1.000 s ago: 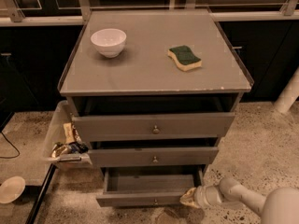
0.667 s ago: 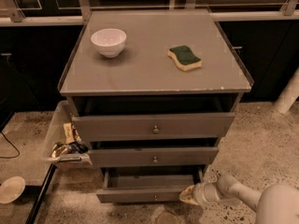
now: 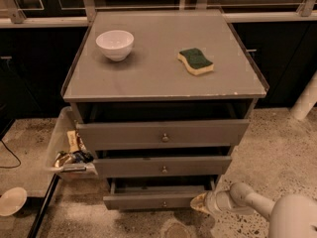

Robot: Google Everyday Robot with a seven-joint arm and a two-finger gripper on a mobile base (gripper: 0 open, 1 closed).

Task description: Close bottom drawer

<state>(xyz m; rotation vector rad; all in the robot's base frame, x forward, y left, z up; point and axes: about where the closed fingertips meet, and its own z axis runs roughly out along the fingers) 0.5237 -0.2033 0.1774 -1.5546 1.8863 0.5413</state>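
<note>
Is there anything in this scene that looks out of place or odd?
The bottom drawer stands pulled out, the gripper at its right end; the middle drawer and top drawer are ajar too. A white dish lies on the floor at the left.

Floor [image 3: 277, 148]: speckled, stone-like, pale brown | Furniture: grey cabinet [image 3: 158, 81] with a flat top, centre | Back: dark cabinet fronts [image 3: 34, 68] beneath a white rail [image 3: 39, 21] | Right: white post [image 3: 304, 100] slanting down to the floor | Light: dim, warm | Gripper [image 3: 200, 203]: low at the cabinet's front right corner, near the floor
</note>
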